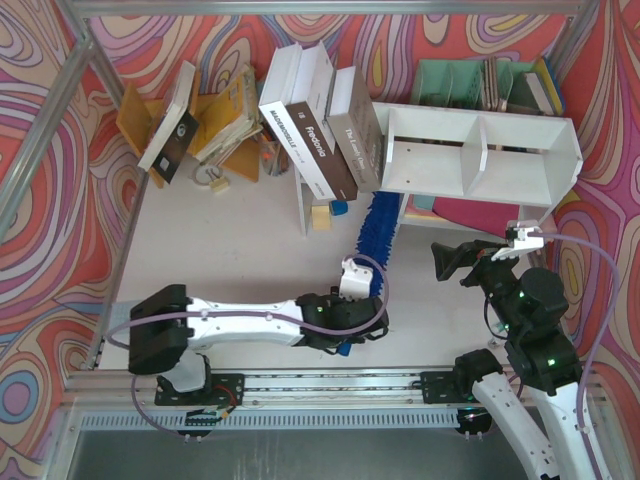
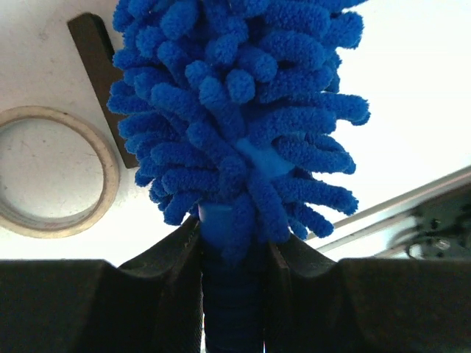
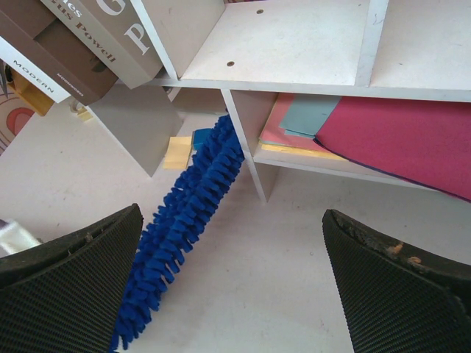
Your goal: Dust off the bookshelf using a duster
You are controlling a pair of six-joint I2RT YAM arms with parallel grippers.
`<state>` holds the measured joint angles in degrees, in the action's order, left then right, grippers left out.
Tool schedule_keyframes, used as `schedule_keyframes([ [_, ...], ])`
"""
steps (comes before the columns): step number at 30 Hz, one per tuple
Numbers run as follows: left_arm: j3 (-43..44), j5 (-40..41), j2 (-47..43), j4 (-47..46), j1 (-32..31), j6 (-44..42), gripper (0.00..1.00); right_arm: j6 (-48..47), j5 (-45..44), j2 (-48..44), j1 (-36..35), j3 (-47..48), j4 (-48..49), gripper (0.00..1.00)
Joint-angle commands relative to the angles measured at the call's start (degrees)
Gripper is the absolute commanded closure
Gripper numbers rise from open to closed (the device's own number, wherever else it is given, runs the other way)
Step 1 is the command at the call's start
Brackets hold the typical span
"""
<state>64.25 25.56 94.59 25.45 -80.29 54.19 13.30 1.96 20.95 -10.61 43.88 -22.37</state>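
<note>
The left pincer is hanging low over the worktop (image 1: 250,240), the right one much higher. Shut tight, the left pincer (image 2: 232,243) is gripping the duster (image 1: 378,225) by its handle; its fluffy head is lying on the worktop, tip beside the bookshelf (image 1: 480,150) leg. Gaping wide, the right pincer (image 3: 232,220) is holding nothing.

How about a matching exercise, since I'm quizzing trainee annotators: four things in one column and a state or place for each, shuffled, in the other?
Things:
1. left pincer
2. right pincer
3. duster
4. pink sheet

States or places:
A. on the ledge under the bookshelf compartments
B. open, holding nothing
C. blue, reaching up to the bookshelf's leg
D. shut on the duster's handle

Pairs: 1-D, 2-B, 3-C, 4-A
</note>
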Motion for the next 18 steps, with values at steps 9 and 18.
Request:
schedule_keyframes([
  [9, -0.1, 5.9, -12.2, 1.1, -1.3, -4.5, 1.00, -0.2, -0.6, -0.6, -0.4, 0.2, 1.2, 0.01],
  [18, -3.8, -0.6, -6.7, -0.7, -0.9, -0.9, 1.00, -0.3, -0.6, -0.5, -0.4, 0.3, 1.0, 0.01],
])
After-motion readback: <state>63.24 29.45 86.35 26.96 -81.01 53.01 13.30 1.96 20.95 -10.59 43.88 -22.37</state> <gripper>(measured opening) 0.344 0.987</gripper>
